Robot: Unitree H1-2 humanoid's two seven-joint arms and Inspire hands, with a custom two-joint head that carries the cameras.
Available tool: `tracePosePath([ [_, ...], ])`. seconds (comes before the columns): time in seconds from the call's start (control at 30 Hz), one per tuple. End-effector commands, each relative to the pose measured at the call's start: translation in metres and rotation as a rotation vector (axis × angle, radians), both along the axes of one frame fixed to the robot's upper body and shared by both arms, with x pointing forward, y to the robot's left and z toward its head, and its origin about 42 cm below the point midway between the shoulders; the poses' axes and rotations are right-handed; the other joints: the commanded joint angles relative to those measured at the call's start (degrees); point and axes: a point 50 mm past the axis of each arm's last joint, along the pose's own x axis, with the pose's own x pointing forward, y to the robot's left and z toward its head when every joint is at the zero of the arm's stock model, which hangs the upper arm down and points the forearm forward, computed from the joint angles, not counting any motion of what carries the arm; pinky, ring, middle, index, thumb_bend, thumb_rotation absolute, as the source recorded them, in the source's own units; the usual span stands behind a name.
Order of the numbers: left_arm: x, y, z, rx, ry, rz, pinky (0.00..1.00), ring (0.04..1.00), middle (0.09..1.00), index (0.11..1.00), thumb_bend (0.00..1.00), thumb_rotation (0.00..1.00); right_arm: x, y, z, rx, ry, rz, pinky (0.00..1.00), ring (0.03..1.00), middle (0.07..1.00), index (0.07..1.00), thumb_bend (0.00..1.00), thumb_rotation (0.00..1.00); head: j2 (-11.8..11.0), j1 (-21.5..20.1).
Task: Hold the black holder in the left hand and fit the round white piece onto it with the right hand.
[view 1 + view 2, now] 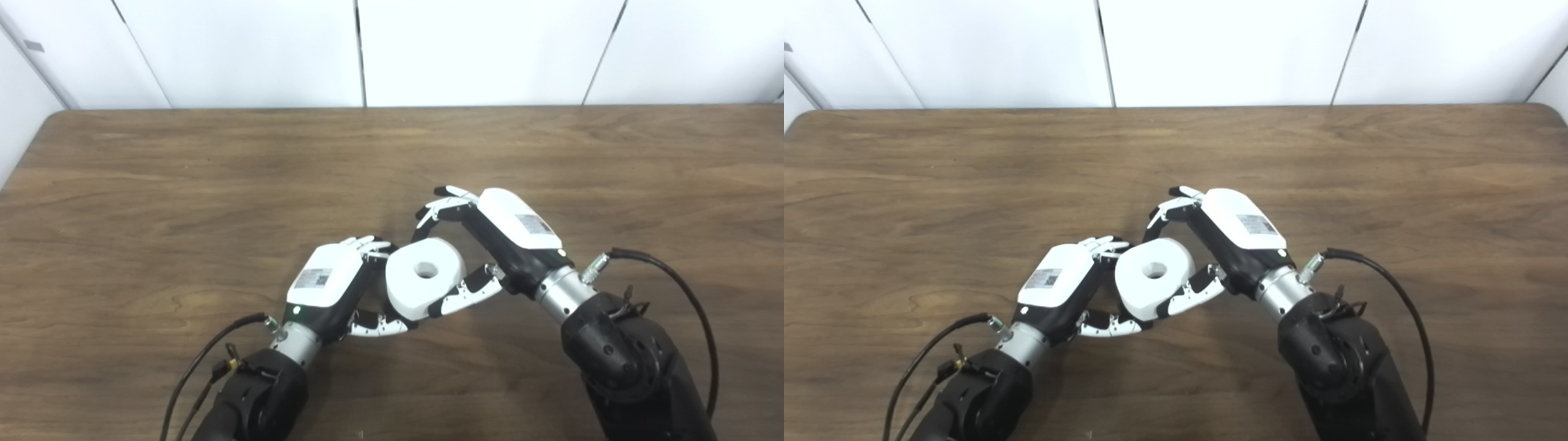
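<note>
Your brown worktop (184, 184) fills the frame, and low at its centre the two robot hands meet around the round white piece (424, 277), whose central hole faces up and a little toward the camera. Your right robot hand (490, 245) grips it, fingers over its upper edge, thumb under its lower right. Your left robot hand (334, 288) touches its left side, fingers curled; the black holder is hidden, so its grip can't be judged.
</note>
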Motion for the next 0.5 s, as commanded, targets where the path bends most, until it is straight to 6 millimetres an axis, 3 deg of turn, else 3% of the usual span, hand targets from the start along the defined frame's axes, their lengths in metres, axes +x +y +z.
tracePosePath([
  [0.0,-0.0033,-0.0053,-0.0046,0.041,0.039,-0.035,0.89,0.892,0.829,0.488,0.52,0.05,-0.0005,0.0022,0.0105,-0.02,-0.035,0.027,0.89,0.93,0.789,0.491,0.52,0.15,0.1,0.0],
  [0.03,-0.0033,-0.0052,-0.0047,0.04,0.039,-0.035,0.89,0.892,0.829,0.488,0.52,0.05,-0.0003,0.002,0.0107,-0.033,-0.035,0.028,0.9,0.932,0.794,0.492,0.52,0.16,0.1,0.0],
  [0.1,-0.0033,-0.0051,-0.0049,0.034,0.039,-0.034,0.89,0.892,0.829,0.488,0.52,0.05,0.0001,0.0016,0.0109,-0.06,-0.027,0.031,0.94,0.948,0.815,0.607,0.84,0.32,0.1,-0.1],
  [0.17,-0.0032,-0.005,-0.0052,0.033,0.037,-0.035,0.89,0.892,0.829,0.488,0.52,0.05,0.0003,0.0014,0.0117,-0.086,-0.014,0.03,0.98,0.966,0.842,0.672,0.94,0.39,0.0,-0.1],
  [0.3,-0.0032,-0.0051,-0.0046,0.036,0.034,-0.038,0.89,0.89,0.828,0.488,0.52,0.05,-0.0001,0.0011,0.0129,-0.116,-0.008,0.025,1.0,0.989,0.9,0.767,1.0,0.46,0.0,-0.1],
  [0.47,-0.0032,-0.0045,-0.0052,0.045,0.033,-0.038,0.89,0.889,0.826,0.489,0.52,0.05,-0.0004,0.0011,0.0132,-0.131,-0.014,0.017,1.0,1.0,0.939,0.772,1.0,0.47,0.0,-0.1],
])
